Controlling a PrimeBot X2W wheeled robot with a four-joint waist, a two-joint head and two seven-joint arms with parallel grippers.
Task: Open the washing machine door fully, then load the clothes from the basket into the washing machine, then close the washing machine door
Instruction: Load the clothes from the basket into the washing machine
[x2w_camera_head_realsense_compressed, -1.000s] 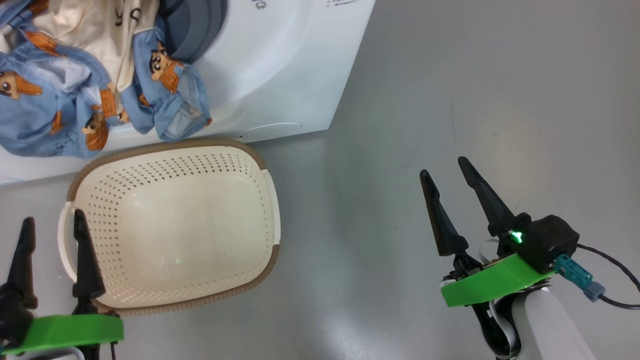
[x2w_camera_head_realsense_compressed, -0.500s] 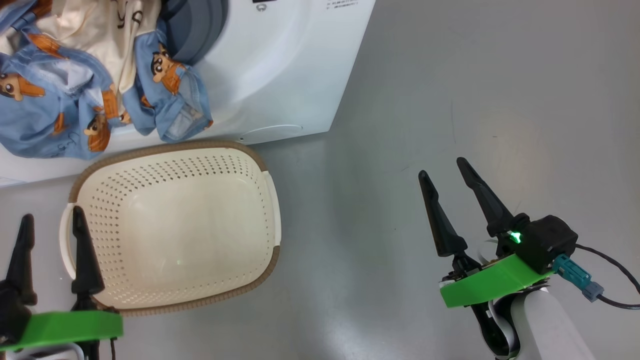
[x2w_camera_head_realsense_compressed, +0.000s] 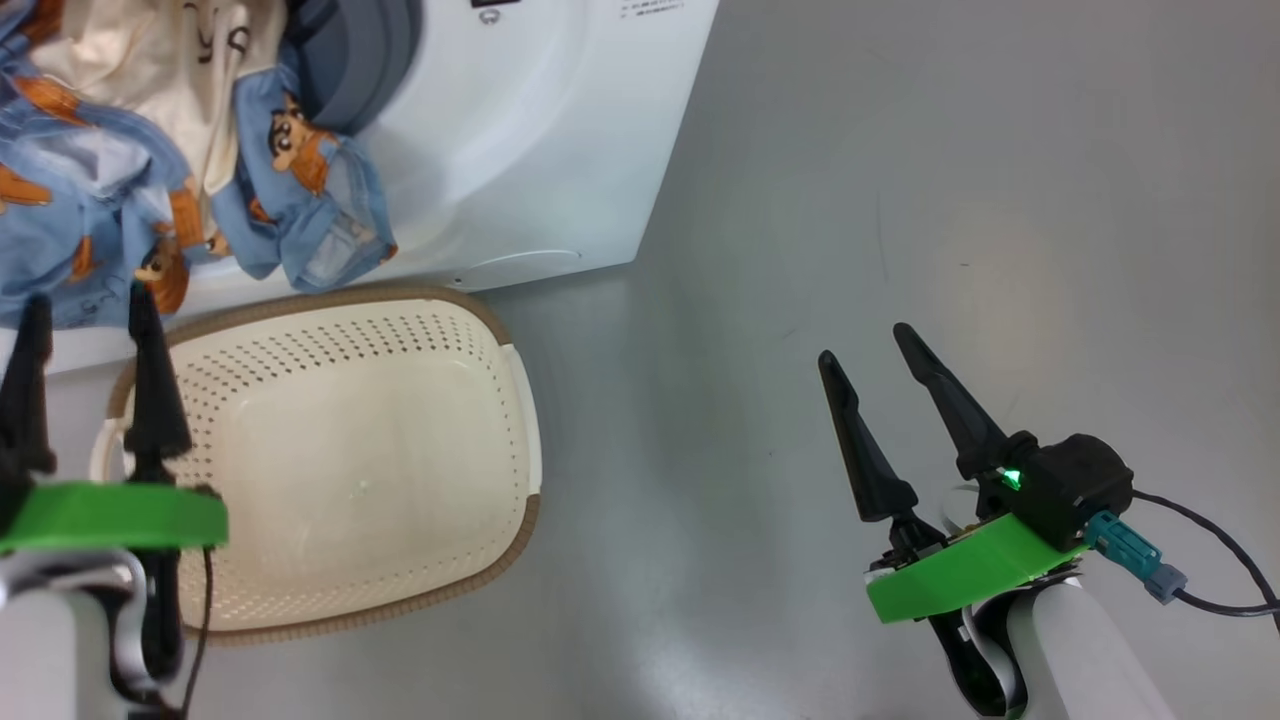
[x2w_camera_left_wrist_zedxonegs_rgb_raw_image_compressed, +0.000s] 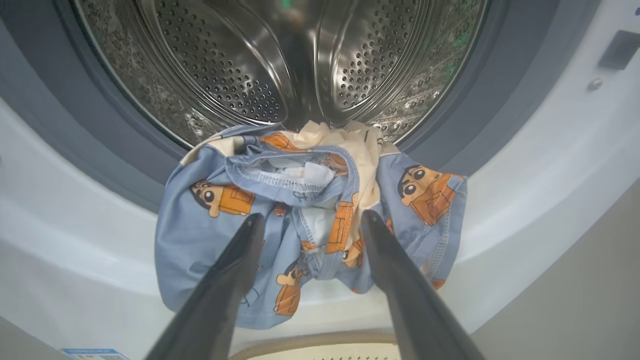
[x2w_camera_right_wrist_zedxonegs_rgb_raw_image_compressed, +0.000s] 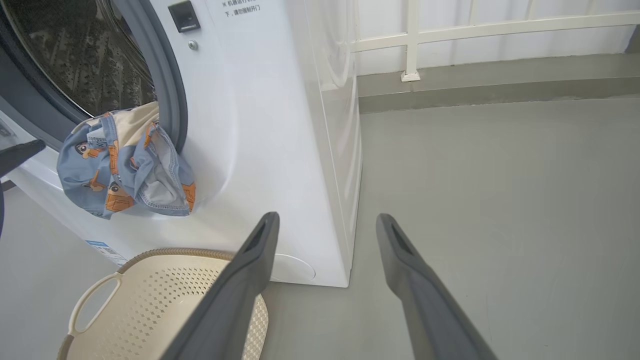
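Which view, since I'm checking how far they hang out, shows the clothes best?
The left wrist view: the clothes face it head-on, draped over the grey gasket. The head view cuts them off at its top left; the right wrist view shows them small, side-on.

Washing machine (x2w_camera_right_wrist_zedxonegs_rgb_raw_image_compressed: 280, 150) casing: smooth, glossy white panels with soft reflections. Drum (x2w_camera_left_wrist_zedxonegs_rgb_raw_image_compressed: 240, 65): bright polished metal, perforated, mirror-like. Gasket (x2w_camera_left_wrist_zedxonegs_rgb_raw_image_compressed: 90, 125): matt grey-blue, rubbery in look. Clothes (x2w_camera_left_wrist_zedxonegs_rgb_raw_image_compressed: 210, 235): soft matt cloth, printed, with stitched hems. Basket (x2w_camera_head_realsense_compressed: 330, 345): smooth cream plastic, perforated, with a faint sheen; its rim is brown with a woven texture. Floor (x2w_camera_head_realsense_compressed: 900, 200): smooth grey, semi-gloss.
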